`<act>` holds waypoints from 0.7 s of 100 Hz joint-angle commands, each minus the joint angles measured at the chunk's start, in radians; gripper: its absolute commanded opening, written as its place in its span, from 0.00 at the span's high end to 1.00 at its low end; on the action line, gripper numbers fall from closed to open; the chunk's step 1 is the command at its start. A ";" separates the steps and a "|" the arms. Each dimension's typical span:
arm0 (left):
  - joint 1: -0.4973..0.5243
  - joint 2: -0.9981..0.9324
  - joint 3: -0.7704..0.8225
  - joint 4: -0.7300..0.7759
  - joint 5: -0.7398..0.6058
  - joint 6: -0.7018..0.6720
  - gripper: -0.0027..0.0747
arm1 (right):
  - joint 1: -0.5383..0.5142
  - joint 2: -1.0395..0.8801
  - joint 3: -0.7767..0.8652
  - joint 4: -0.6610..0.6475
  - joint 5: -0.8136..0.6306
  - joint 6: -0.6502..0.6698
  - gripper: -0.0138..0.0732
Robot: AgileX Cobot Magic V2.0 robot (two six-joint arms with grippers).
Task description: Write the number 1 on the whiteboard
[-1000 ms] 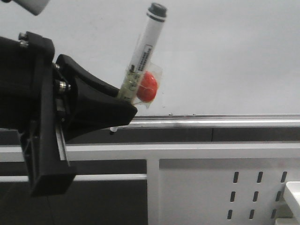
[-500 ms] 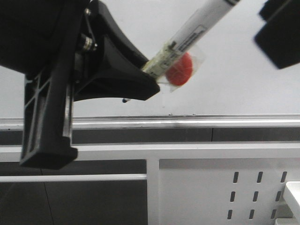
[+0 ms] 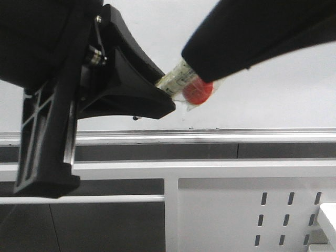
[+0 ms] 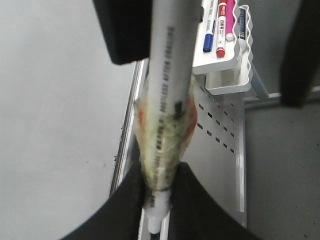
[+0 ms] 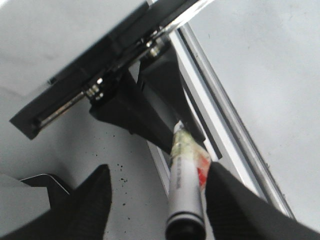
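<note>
Right hand [image 5: 160,200] has arrived, fingers spread around the marker [image 4: 167,100]; left hand [image 4: 159,200] clamps it.

Your left hand [image 3: 167,97] sits high at the left, fingers clamped on the marker [image 4: 167,100]. Your right hand [image 5: 156,202] reaches in from upper right, fingers spread wide either side of the marker's capped end.

From my front feed the right gripper [image 3: 262,31] covers the marker [image 3: 176,79] beyond its taped section, so I can't see its cap, but the tip pokes out just below the left gripper's fingers.
</note>
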 commanded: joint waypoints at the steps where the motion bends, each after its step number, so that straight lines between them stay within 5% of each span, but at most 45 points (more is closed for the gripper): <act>1: -0.010 -0.025 -0.035 -0.003 -0.052 -0.007 0.99 | 0.003 -0.007 -0.037 -0.004 -0.098 -0.012 0.53; 16: -0.010 -0.025 -0.035 0.000 -0.059 -0.007 0.99 | 0.003 -0.007 -0.037 -0.004 -0.083 -0.012 0.93; 32: -0.010 -0.025 -0.057 -0.004 -0.049 -0.007 0.94 | 0.003 -0.003 -0.037 0.008 -0.016 -0.012 0.92; 57: -0.010 -0.036 -0.096 -0.057 -0.042 -0.022 0.38 | -0.002 -0.015 -0.037 0.016 -0.087 -0.008 0.92; 70: -0.010 -0.105 -0.096 -0.192 0.014 -0.043 0.32 | -0.039 -0.025 -0.037 -0.006 -0.130 -0.008 0.92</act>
